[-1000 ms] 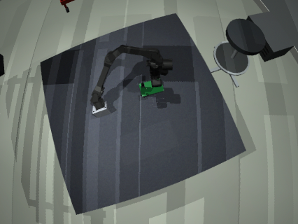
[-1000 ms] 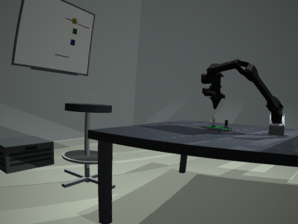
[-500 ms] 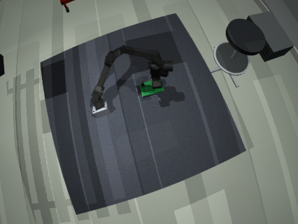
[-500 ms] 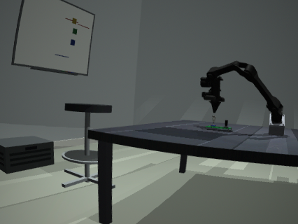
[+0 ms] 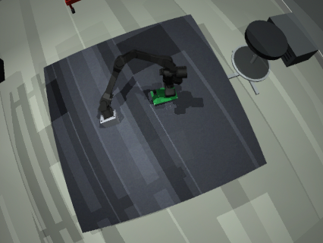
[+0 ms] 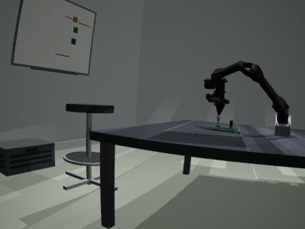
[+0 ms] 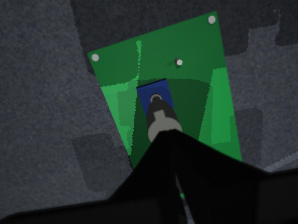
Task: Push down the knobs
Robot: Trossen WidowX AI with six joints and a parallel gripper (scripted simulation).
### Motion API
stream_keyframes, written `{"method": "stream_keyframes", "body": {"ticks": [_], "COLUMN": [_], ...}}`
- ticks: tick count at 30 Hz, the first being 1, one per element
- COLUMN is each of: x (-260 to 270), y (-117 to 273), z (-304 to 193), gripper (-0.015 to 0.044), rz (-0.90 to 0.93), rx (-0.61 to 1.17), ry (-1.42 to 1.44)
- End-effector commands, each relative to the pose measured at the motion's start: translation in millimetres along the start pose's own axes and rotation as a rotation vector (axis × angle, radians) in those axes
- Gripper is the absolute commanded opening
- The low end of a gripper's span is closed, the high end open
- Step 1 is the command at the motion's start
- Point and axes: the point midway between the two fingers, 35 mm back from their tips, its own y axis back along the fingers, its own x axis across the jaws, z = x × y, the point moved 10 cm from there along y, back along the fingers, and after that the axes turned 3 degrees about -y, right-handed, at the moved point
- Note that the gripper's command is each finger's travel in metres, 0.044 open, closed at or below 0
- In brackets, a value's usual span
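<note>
The green circuit board (image 5: 158, 101) (image 6: 228, 128) (image 7: 195, 45) stands on the table. A blue potentiometer (image 7: 162, 87) shows in the wrist view, with a tall grey knob (image 6: 218, 120) (image 7: 162, 125) standing upright over it. My gripper (image 6: 219, 114) (image 7: 168, 138) is shut with nothing between the fingers, its tips at the knob's pale top; whether they touch it is too fine to tell. A black knob (image 6: 231, 123) stands upright near the board's arm-base side in the exterior view. Its seating on its potentiometer cannot be made out, and my fingers hide that area in the wrist view.
A small pale-topped post (image 7: 179, 62) rises from the board beside the blue potentiometer. Pale round screws (image 7: 95, 57) (image 7: 212, 19) mark its corners. The arm's base (image 5: 110, 119) (image 6: 283, 129) stands on the dark table (image 5: 133, 163). A stool (image 5: 266, 39) (image 6: 89, 108) is off the table.
</note>
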Motion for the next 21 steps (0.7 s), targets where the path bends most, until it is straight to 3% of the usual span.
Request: {"method": "stream_keyframes", "body": {"ticks": [1,21], "x": [0.4,0.4], "y": [-0.8,-6.1], "z": [0.0,0.0], "gripper": [0.0000,0.0000], "rz": [0.005,0.005], "rx": [-0.001,-0.001], "ry": [-0.004,-0.004]}}
